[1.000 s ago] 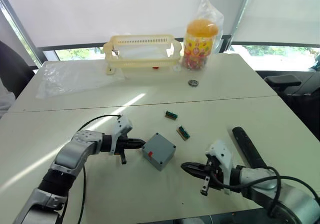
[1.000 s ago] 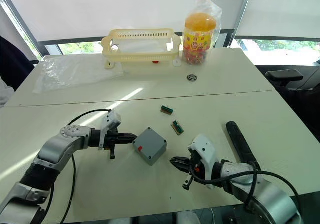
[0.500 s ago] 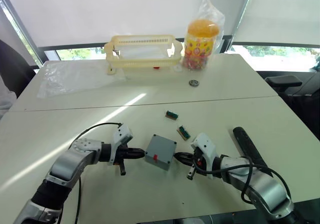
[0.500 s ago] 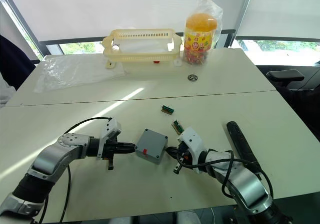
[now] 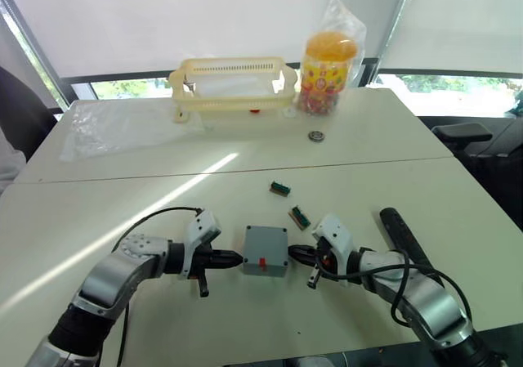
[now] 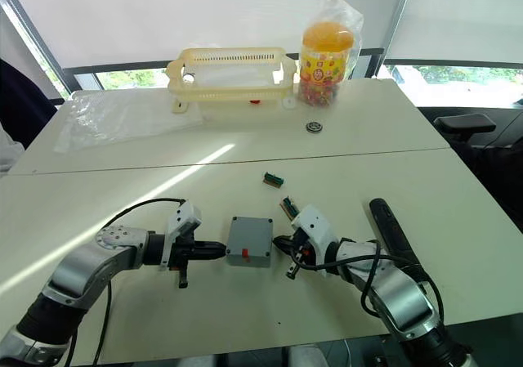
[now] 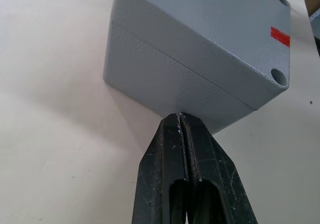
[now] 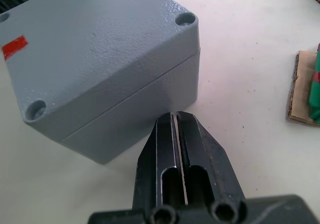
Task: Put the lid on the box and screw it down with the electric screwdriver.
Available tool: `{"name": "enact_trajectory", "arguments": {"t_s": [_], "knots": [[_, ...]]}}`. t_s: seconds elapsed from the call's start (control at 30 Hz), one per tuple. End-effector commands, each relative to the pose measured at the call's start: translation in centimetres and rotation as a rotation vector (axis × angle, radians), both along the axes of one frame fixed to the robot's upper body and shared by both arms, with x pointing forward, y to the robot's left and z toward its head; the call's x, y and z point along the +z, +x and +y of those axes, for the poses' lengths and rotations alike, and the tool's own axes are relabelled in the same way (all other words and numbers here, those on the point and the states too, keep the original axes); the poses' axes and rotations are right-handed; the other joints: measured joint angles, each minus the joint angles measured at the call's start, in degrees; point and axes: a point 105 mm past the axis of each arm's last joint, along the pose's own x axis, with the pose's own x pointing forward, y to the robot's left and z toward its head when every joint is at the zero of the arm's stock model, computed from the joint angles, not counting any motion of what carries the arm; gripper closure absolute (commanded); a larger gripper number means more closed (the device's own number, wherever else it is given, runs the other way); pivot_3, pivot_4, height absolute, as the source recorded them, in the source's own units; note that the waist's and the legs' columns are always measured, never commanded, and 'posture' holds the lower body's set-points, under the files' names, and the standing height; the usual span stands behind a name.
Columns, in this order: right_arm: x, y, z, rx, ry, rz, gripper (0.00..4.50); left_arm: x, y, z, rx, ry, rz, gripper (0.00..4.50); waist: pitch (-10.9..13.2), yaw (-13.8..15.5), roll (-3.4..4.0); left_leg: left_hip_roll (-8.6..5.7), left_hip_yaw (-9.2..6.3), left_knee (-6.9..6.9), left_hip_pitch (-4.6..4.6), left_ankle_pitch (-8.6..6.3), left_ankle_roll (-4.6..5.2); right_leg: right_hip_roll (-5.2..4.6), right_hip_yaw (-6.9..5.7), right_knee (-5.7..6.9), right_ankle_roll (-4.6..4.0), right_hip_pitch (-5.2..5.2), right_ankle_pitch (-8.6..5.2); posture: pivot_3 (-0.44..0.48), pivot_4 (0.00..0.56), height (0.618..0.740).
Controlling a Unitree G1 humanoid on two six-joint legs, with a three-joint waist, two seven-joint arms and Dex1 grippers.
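Left gripper (image 5: 234, 259), right gripper (image 5: 296, 253) flank the box (image 5: 265, 250).

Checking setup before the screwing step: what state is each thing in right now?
box: closed, lid seated, on the table between both grippers
left gripper: shut, tip at the box's side
right gripper: shut, tip at the opposite side
electric screwdriver: lying on the table, unheld
yellow basket: upright
candy jar: lid on

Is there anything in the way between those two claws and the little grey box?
Nothing visible. The grey box sits on the table between them, with the left claw at one side and the right claw at the other, both pinched shut.
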Motion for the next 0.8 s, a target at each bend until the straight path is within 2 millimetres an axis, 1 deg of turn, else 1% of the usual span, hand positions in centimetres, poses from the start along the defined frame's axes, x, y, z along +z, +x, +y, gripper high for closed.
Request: {"name": "enact_trajectory", "arguments": {"t_s": [0.03,0.17,0.27,0.33,0.4,0.47,0.5,0.53,0.6,0.63,0.67,0.7,0.73,0.8], "knots": [[1.1,0.3,0.5,0.023,0.024,-0.050,4.47,1.0,-0.1,0.0,-0.013,-0.022,-0.022,4.50,0.00,-0.01,0.00,0.00,0.00,0.00,0.00,0.00,0.00,0.00,0.00,0.00,0.00,0.00,0.00,0.000,0.150,0.740],[1.2,0.5,0.4,0.026,0.019,-0.055,4.47,1.0,0.2,0.1,-0.006,-0.011,-0.027,4.50,0.00,0.01,0.00,0.00,0.00,0.00,0.00,0.00,0.00,0.00,0.00,0.00,0.00,0.00,0.00,0.000,0.150,0.740],[1.3,0.4,0.0,0.023,0.013,-0.058,4.47,1.3,0.7,0.9,0.018,0.000,-0.039,4.50,0.00,0.01,0.00,0.00,-0.01,0.00,0.00,0.00,0.00,0.00,-0.01,0.00,0.00,0.00,0.00,0.000,0.150,0.740],[1.6,0.3,-0.6,0.012,0.006,-0.065,4.47,1.7,0.8,2.0,0.037,0.020,-0.051,4.50,0.00,-0.06,0.00,0.00,-0.01,0.00,0.00,0.00,0.00,0.01,-0.01,0.00,0.00,0.00,0.00,0.000,0.150,0.740],[2.2,0.2,-1.6,-0.003,-0.005,-0.079,4.47,2.5,1.2,3.6,0.072,0.045,-0.070,4.50,0.01,-0.01,0.02,0.01,-0.01,0.00,0.00,0.00,0.00,0.01,-0.01,0.00,0.00,-0.01,0.00,0.000,0.150,0.740],[2.8,0.1,-2.6,-0.017,-0.020,-0.095,4.47,3.7,1.8,5.1,0.117,0.054,-0.105,4.50,0.01,0.03,0.02,0.01,-0.01,0.00,0.00,0.00,0.00,0.00,-0.01,0.00,-0.01,-0.01,0.00,0.000,0.150,0.740],[3.2,0.1,-3.1,-0.029,-0.023,-0.105,4.23,4.5,2.2,5.7,0.139,0.044,-0.123,4.50,0.02,0.04,0.03,0.01,0.00,0.00,0.00,0.00,0.00,0.00,-0.01,0.00,-0.01,-0.01,-0.01,0.000,0.150,0.740],[3.8,0.2,-3.6,-0.039,-0.024,-0.120,3.94,5.7,2.6,6.2,0.158,0.026,-0.144,4.25,0.03,0.05,0.01,0.00,0.01,0.00,0.00,0.00,0.00,-0.01,-0.01,0.00,-0.01,-0.01,-0.01,0.000,0.150,0.740],[5.1,0.2,-4.2,-0.049,-0.014,-0.152,3.20,8.4,2.8,6.4,0.153,-0.036,-0.176,3.64,0.04,0.28,0.00,0.00,-0.01,0.01,-0.01,0.00,0.00,-0.01,-0.03,0.00,-0.02,0.00,-0.01,0.000,0.150,0.740],[5.6,0.3,-4.3,-0.057,-0.005,-0.164,2.72,9.4,2.7,6.2,0.141,-0.058,-0.187,3.19,0.04,0.27,-0.01,0.00,-0.01,0.02,-0.03,0.00,0.00,-0.02,-0.06,0.00,-0.02,0.00,-0.01,0.000,0.150,0.740],[6.2,0.4,-4.5,-0.068,0.004,-0.176,2.12,10.3,2.4,5.8,0.118,-0.068,-0.198,2.66,0.04,0.23,-0.01,0.00,-0.02,0.02,-0.04,0.00,0.00,-0.01,-0.06,0.00,-0.01,0.00,0.00,0.000,0.150,0.740],[6.6,0.6,-4.6,-0.081,0.009,-0.186,1.62,10.9,2.0,5.4,0.095,-0.073,-0.201,2.13,0.04,0.17,-0.01,0.00,-0.01,0.02,-0.04,0.00,0.00,-0.01,-0.06,-0.01,-0.01,0.01,0.00,0.000,0.150,0.740],[7.0,0.8,-4.7,-0.093,0.016,-0.189,1.17,11.2,1.6,5.0,0.068,-0.074,-0.197,1.68,0.04,0.08,0.00,0.00,0.00,0.02,-0.04,0.00,0.00,-0.02,-0.05,-0.01,0.00,0.01,0.00,0.000,0.150,0.740],[7.8,1.6,-4.6,-0.135,0.058,-0.191,0.11,11.7,0.4,4.2,0.008,-0.054,-0.188,0.67,0.05,-0.26,0.01,0.00,0.03,0.02,-0.03,0.00,0.00,-0.02,-0.02,-0.01,0.03,0.00,0.01,0.000,0.150,0.740]]}}
